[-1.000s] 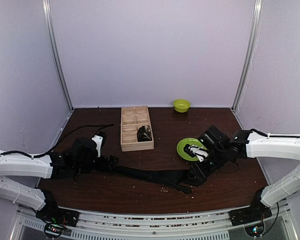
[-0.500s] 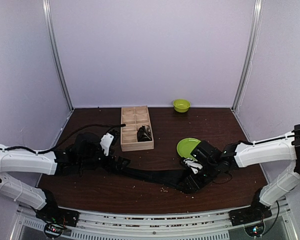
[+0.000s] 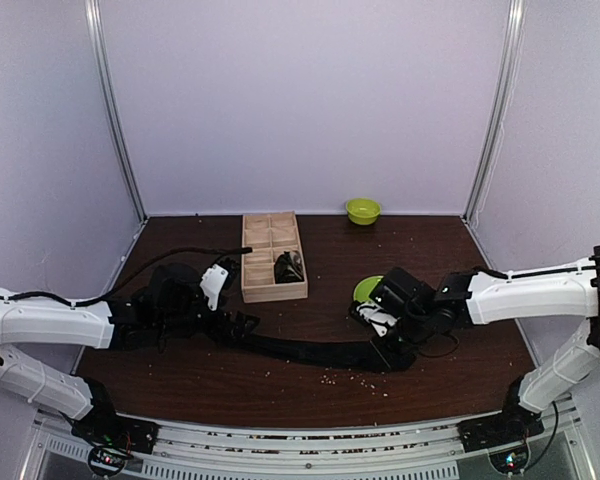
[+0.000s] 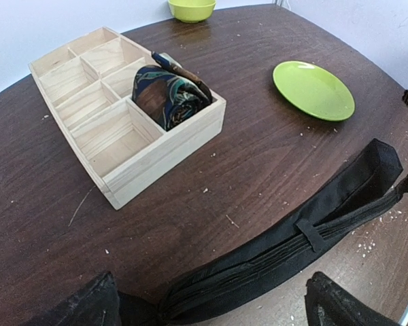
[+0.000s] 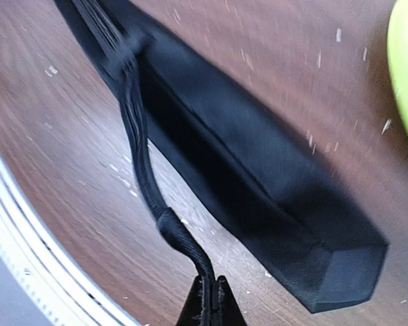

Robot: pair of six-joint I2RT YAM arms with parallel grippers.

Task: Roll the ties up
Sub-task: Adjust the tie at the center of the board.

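Observation:
A long black tie [image 3: 310, 350] lies flat across the front of the dark wooden table. Its wide end [image 5: 340, 272] is on the right. My right gripper [image 5: 211, 291] is shut on the tie's thin, cord-like narrow strand [image 5: 146, 183], just beside that wide end, and shows in the top view as the right gripper [image 3: 388, 352]. My left gripper [image 4: 207, 309] is open low over the tie's other end, with the black tie [image 4: 292, 238] running between its fingers [image 4: 81, 305]. From above, the left gripper [image 3: 238, 326] sits at the tie's left end.
A wooden divided box [image 3: 250, 285] stands behind the tie, with a rolled dark patterned tie [image 4: 171, 95] in one compartment. A green plate [image 4: 313, 88] lies right of it, partly behind the right arm. A green bowl [image 3: 362, 210] is at the back wall. Crumbs dot the table.
My right gripper has gone from open to shut on the tie's narrow strand and shifted left and back. The tie's right end moved right and back. The left arm crept slightly right.

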